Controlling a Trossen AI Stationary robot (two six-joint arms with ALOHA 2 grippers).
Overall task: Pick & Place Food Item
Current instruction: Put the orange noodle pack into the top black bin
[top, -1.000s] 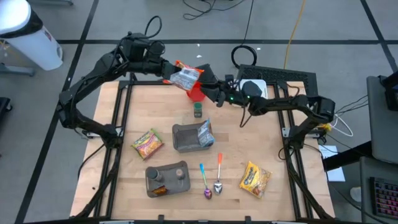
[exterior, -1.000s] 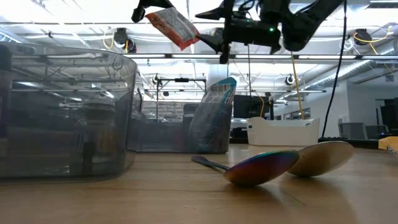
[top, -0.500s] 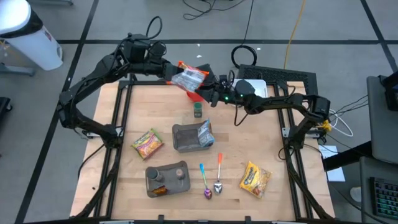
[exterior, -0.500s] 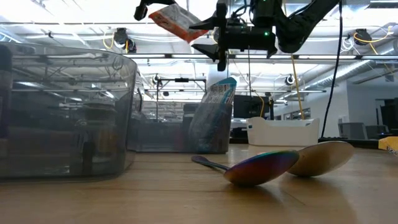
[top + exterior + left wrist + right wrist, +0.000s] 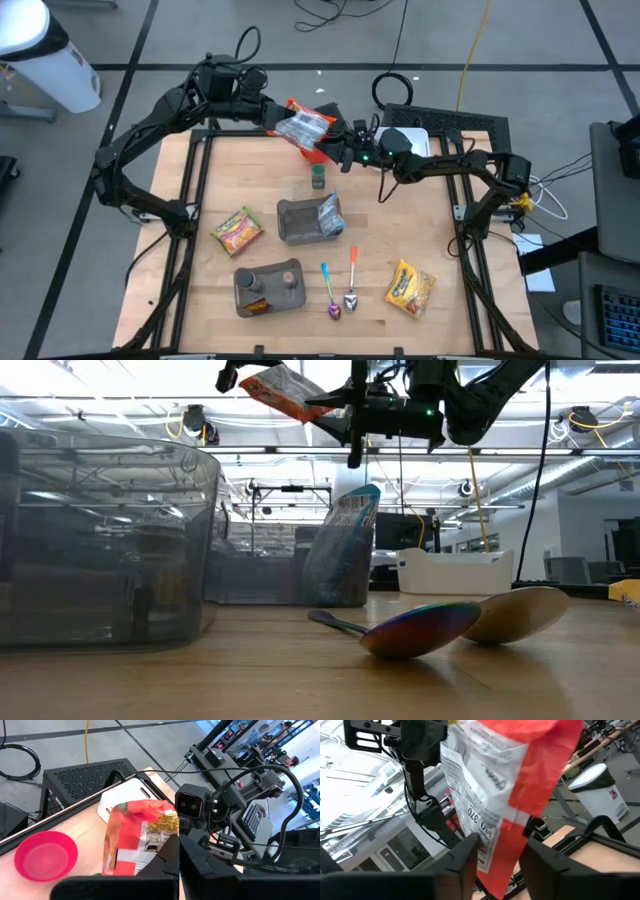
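Nearest me the spoons lie idle on the worktop. Farther off, my left gripper stays clamped on the red snack packet, held aloft; my right gripper has moved in, fingers closing around its lower edge—a handover looks underway.

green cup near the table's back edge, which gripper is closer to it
Right. The right gripper hangs just above and slightly behind the green cup, jaws around the red snack bag. The left gripper holds the bag's other end, farther back and left.
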